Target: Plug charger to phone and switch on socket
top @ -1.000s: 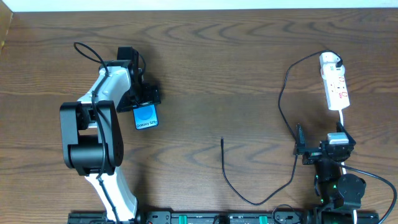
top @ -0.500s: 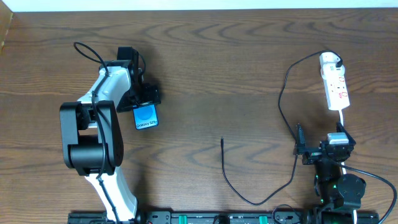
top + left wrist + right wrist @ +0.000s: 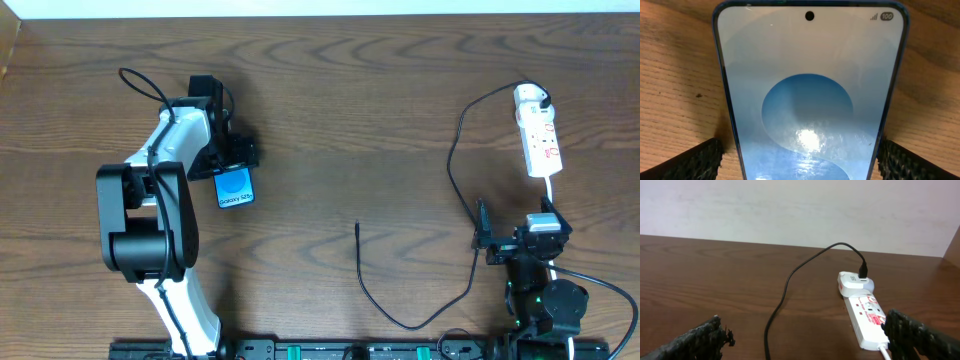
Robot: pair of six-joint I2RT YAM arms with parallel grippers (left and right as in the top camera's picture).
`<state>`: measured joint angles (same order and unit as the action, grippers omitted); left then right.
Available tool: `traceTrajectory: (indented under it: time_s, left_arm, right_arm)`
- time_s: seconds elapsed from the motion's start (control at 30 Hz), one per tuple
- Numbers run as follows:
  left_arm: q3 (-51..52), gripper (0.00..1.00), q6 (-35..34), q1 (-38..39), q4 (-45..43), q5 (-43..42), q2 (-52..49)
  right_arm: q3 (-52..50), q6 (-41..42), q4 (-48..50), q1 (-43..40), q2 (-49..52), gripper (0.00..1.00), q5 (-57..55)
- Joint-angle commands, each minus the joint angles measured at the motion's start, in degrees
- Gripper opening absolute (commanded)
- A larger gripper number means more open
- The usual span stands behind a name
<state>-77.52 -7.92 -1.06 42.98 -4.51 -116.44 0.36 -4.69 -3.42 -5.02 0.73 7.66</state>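
Both open and empty, the left end effector (image 3: 229, 153) straddles the phone (image 3: 235, 188) and the right end effector (image 3: 516, 239) waits near the socket (image 3: 540, 135). The charger tip (image 3: 358, 227) lies well apart on the table (image 3: 330, 100); it may twist when pinched.

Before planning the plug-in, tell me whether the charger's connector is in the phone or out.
Out. The connector tip lies on the table, apart from the phone.

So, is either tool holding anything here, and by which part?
Nothing is held. The left tool stands open astride the phone, a gap showing on one side only; the right tool is open and empty.
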Motion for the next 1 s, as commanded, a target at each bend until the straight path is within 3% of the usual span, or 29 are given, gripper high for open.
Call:
traceTrajectory:
  time_s: [0.0, 0.37, 0.57, 0.97]
  left_arm:
    - [2.2, 0.99, -0.5, -0.1, -0.5, -0.4, -0.5]
    - [2.3, 1.0, -0.5, -0.1, -0.5, -0.4, -0.5]
    - [2.3, 0.92, -0.5, -0.1, -0.7, -0.4, -0.5]
    - [2.3, 0.9, -0.5, -0.1, -0.7, -0.4, -0.5]
  right_arm:
    - [0.0, -0.5, -0.3, -0.1, -0.2, 0.99, -0.3]
    - [0.0, -0.5, -0.3, -0.1, -0.2, 0.99, -0.3]
    - [0.0, -0.5, -0.3, -0.1, -0.2, 0.99, -0.3]
    - [0.0, -0.5, -0.3, -0.1, -0.2, 0.99, -0.2]
